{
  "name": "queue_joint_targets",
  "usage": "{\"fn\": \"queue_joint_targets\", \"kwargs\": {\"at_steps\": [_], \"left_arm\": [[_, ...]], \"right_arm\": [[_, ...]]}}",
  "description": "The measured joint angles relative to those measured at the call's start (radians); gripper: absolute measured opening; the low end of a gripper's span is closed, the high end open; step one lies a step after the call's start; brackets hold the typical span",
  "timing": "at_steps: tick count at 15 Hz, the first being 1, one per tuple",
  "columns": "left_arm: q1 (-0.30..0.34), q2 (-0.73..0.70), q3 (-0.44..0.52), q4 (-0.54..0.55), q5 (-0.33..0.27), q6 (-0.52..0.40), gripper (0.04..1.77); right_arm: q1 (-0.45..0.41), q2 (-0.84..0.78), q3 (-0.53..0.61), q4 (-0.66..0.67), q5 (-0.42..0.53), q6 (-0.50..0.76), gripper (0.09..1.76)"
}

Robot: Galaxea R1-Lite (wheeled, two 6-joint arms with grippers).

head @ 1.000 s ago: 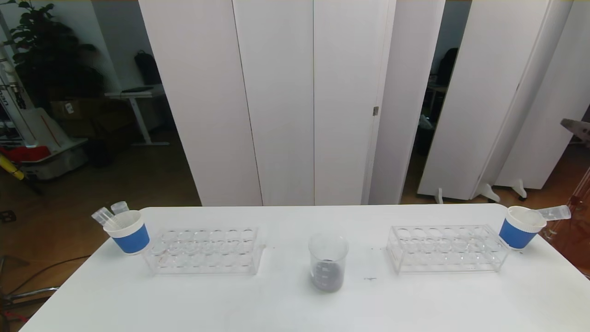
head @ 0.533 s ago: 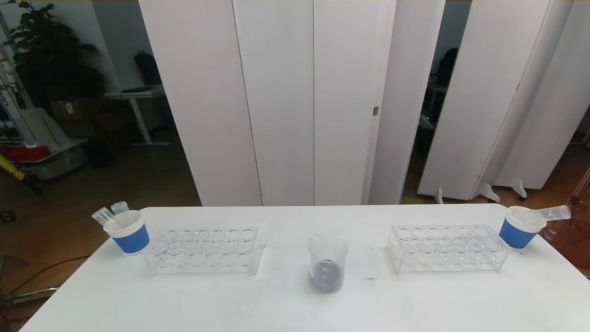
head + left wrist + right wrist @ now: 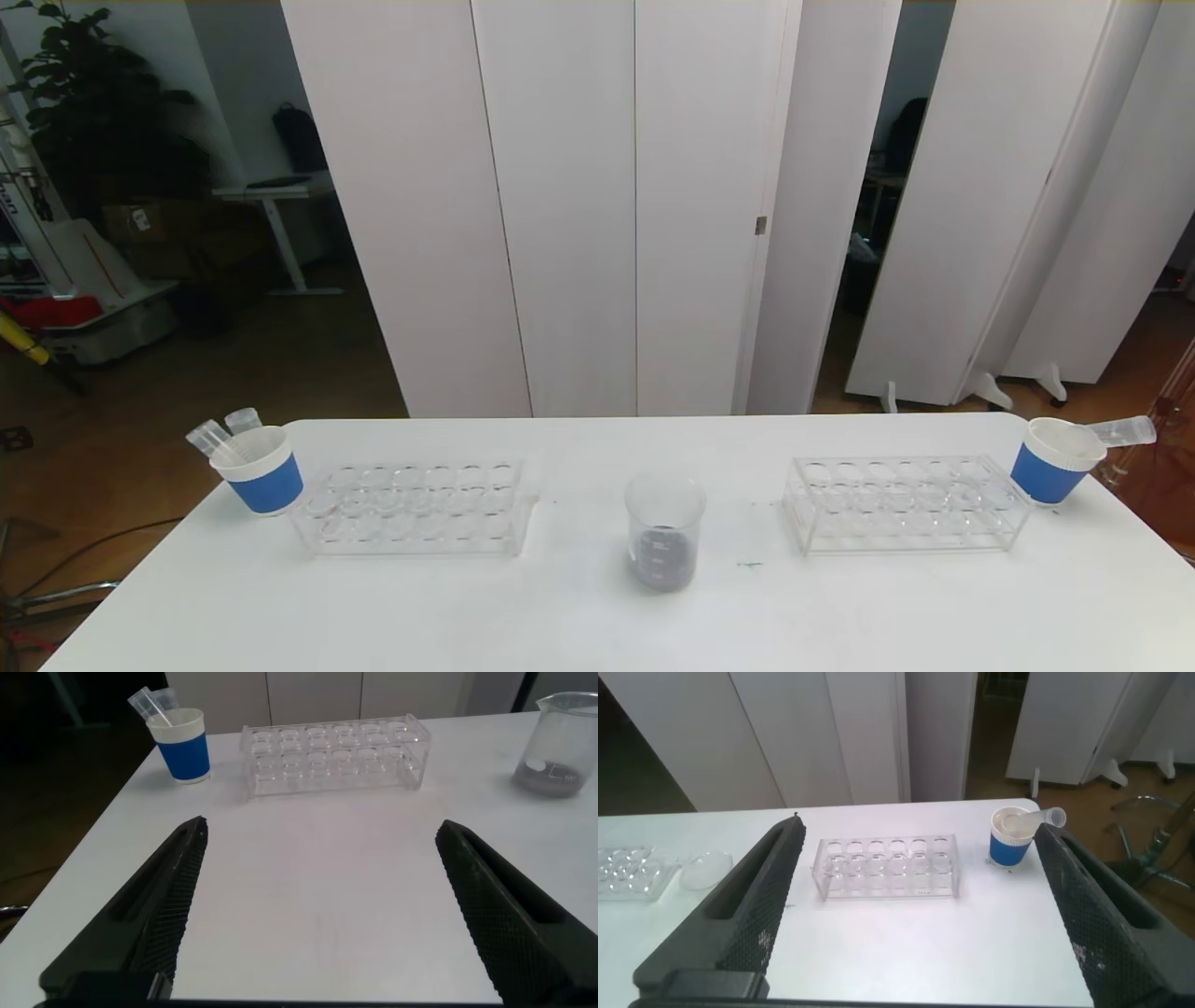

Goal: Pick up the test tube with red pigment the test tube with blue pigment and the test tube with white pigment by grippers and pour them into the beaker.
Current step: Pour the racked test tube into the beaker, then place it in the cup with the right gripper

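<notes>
1. Both grippers are spread wide and hold nothing. In its wrist view the left gripper (image 3: 318,915) hangs over bare table (image 3: 597,625) at the near edge; the right gripper (image 3: 915,915) sits higher and farther back. Neither arm shows in the head view.

2. Ahead of the left gripper and off to its inner side stands the beaker (image 3: 559,745), upright, with a dark pool at the bottom. For the right gripper it lies far across, past the right rack (image 3: 887,866).

3. No tube with red, blue or white liquid can be seen. Both racks look empty; the left rack (image 3: 334,754) is straight ahead of the left gripper.

4. Clear tubes lean out of the left cup (image 3: 183,743), beyond and outward of the left gripper, and one tube (image 3: 1036,819) leans from the right cup (image 3: 1011,837), ahead and outward of the right gripper. They seem empty, so pouring looks finished.

5. Handling, as a judgement: these tubes are light, stiff, smooth plastic and likely slippery. Grip mid-body, below the threaded rim, squarely across, with mild force. The paper cups are light and may tip if a tube is dragged sideways.
</notes>
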Motion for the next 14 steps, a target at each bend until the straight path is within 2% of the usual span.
{"fn": "queue_joint_targets", "kwargs": {"at_steps": [4,12,14], "left_arm": [[0.0,0.0,0.0,0.0,0.0,0.0,1.74],[0.0,0.0,0.0,0.0,0.0,0.0,1.74],[0.0,0.0,0.0,0.0,0.0,0.0,1.74]], "right_arm": [[0.051,-0.199,0.135,0.077,-0.056,0.0,1.75],[0.068,-0.549,0.592,0.07,-0.06,-0.001,1.75],[0.068,-0.618,0.669,0.067,-0.061,-0.005,1.75]]}}
